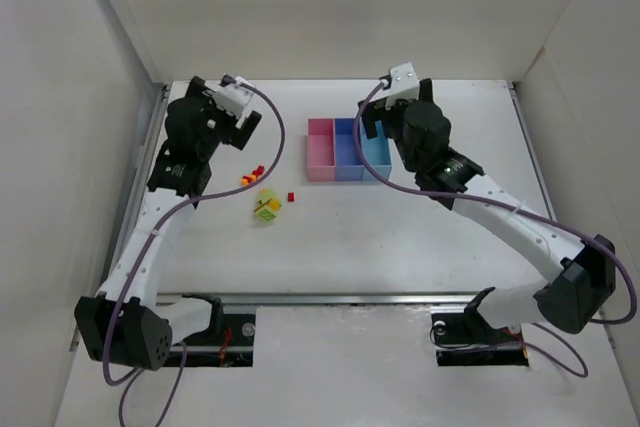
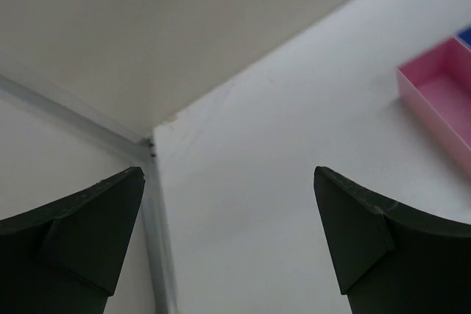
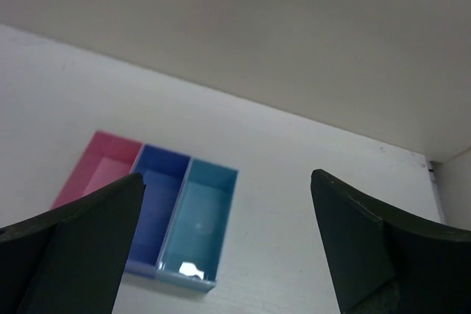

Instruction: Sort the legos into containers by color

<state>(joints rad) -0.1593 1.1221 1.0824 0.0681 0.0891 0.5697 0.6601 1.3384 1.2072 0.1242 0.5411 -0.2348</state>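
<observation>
Several tiny legos lie left of the middle of the table: a red and yellow cluster, a lime green and yellow clump and one red brick. The three joined containers stand at the back centre: pink, purple-blue and light blue, with nothing showing inside them. My left gripper is open and empty, raised over the back left, facing the back left corner. My right gripper is open and empty, raised above the containers. No legos show in either wrist view.
White walls close in the table at the back, left and right. A metal rail runs along the left edge. The pink container's corner shows at the right of the left wrist view. The arm bases sit at the near edge.
</observation>
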